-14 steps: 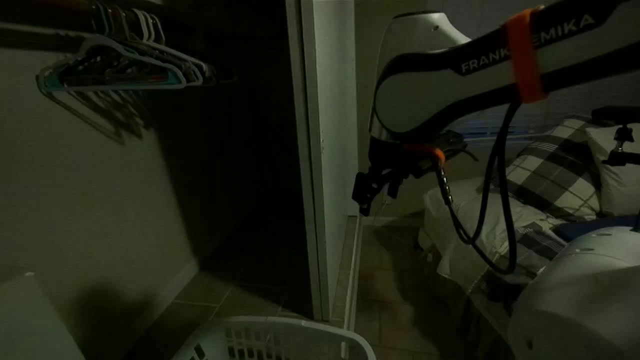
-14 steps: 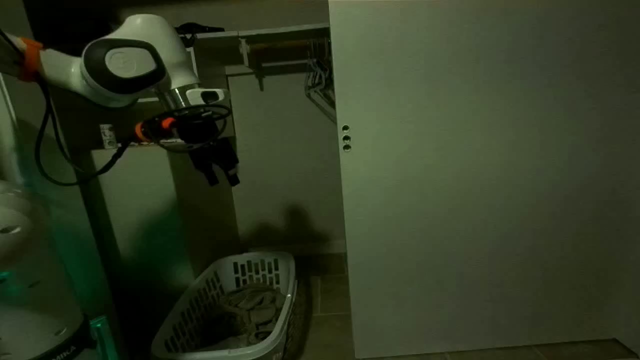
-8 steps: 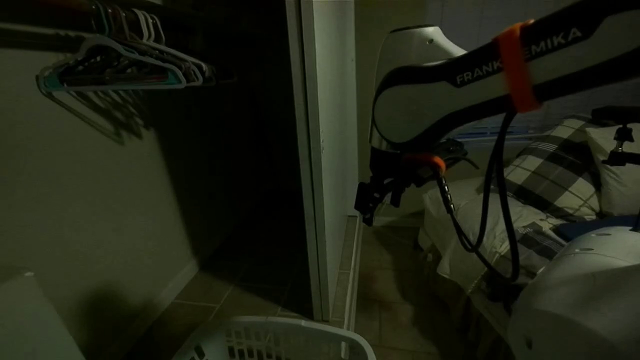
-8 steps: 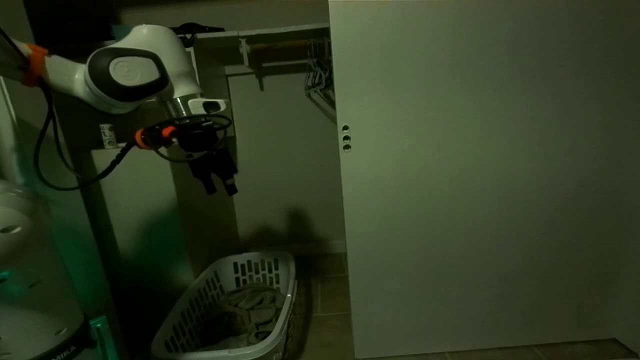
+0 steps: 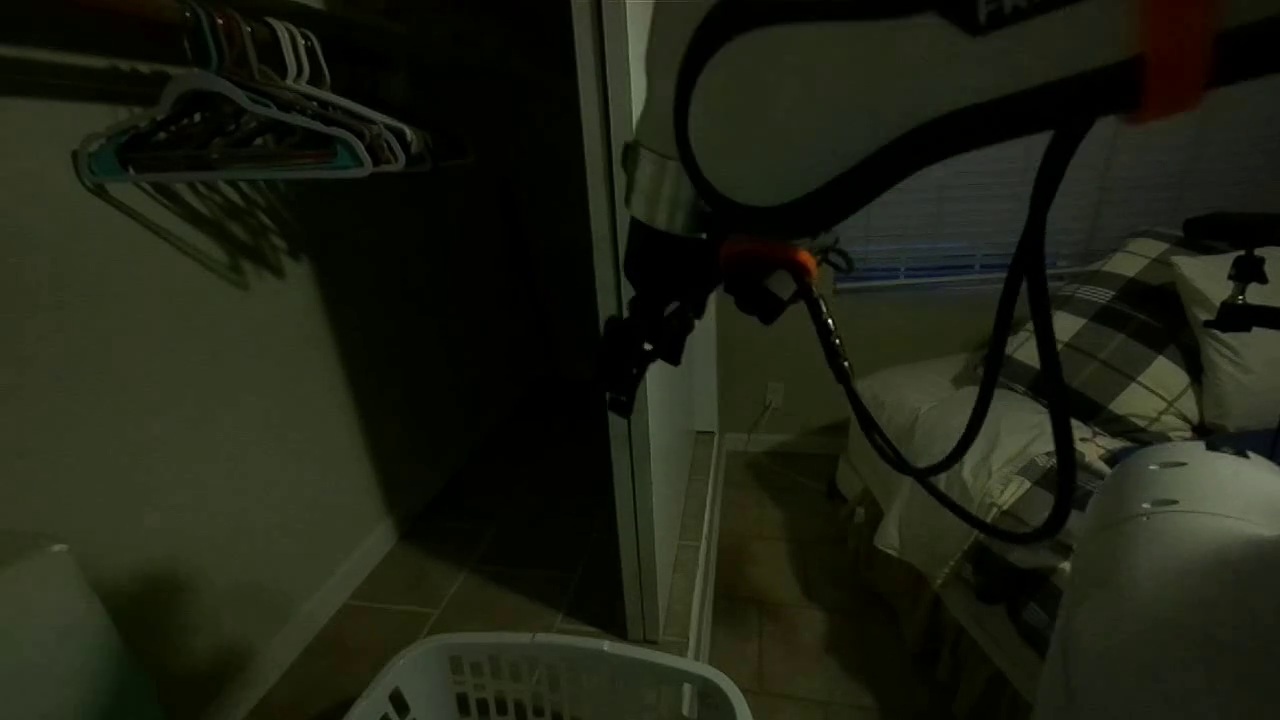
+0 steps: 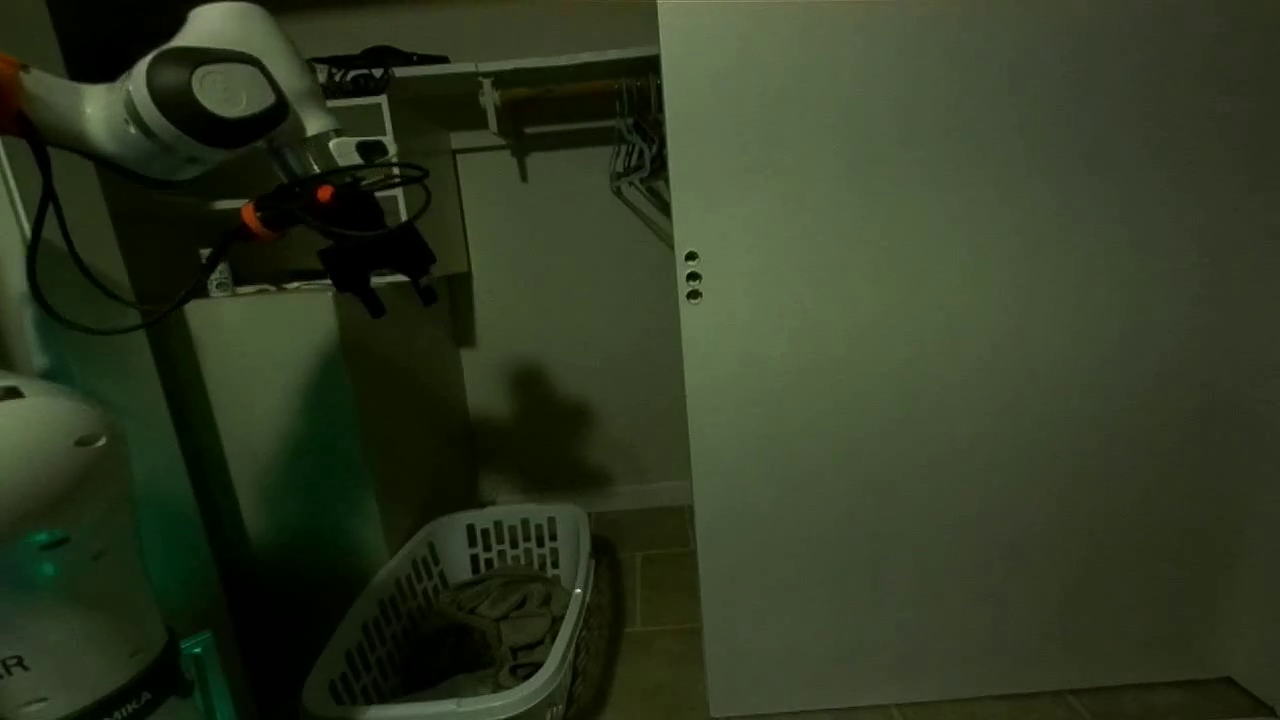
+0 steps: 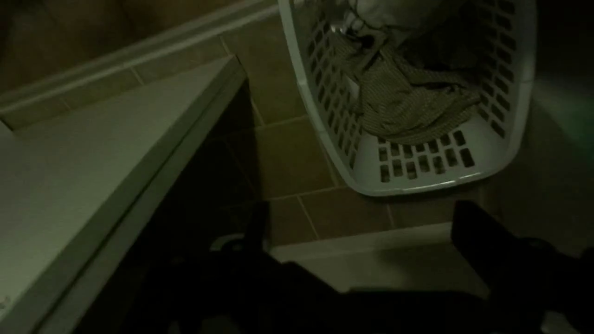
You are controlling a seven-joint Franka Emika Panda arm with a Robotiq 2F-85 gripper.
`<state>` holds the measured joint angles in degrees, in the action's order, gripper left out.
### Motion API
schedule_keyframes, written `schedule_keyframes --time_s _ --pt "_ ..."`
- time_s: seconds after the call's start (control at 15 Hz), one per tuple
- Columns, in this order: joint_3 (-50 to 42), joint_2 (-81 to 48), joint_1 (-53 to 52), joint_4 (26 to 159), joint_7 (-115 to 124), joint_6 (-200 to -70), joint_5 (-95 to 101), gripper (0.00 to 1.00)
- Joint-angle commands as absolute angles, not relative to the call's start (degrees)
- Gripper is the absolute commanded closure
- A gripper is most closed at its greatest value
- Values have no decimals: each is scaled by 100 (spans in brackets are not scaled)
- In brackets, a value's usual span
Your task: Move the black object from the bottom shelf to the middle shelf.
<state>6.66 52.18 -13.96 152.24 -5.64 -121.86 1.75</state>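
My gripper (image 7: 363, 208) is open with nothing between its fingers in the wrist view. In an exterior view the gripper (image 6: 402, 300) hangs in front of the shelf unit (image 6: 400, 205), its fingers pointing down near a lower shelf edge. The gripper also shows in an exterior view (image 5: 645, 385) in front of the closet door's edge. A dark, tangled-looking object (image 6: 385, 62) lies on the top shelf. No black object can be made out on a lower shelf; the arm and deep shadow hide much of the unit.
A white laundry basket (image 6: 575, 600) with cloth stands on the floor below the gripper; it fills the upper right of the wrist view (image 7: 301, 83). A sliding door (image 6: 950, 350) covers part of the closet. Hangers (image 5: 230, 165) hang from a rod. A small can (image 6: 218, 275) stands left.
The arm dips slightly at first, then is higher and farther left in both exterior views. The gripper fingers are still wide apart now. The basket and door have not moved.
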Motion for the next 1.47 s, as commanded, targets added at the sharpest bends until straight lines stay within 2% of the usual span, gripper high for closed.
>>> schedule_keyframes --time_s 0.0,0.73,0.8,1.4 --pt "948 4825 -2038 14644 -837 -12450 -184 0" --pt "1034 3095 -3750 13141 -2308 -13959 -961 0" --pt "1199 3570 -3478 13552 -1885 -13873 -738 0" --pt "1120 3010 -3666 13096 -2242 -14088 -805 0"
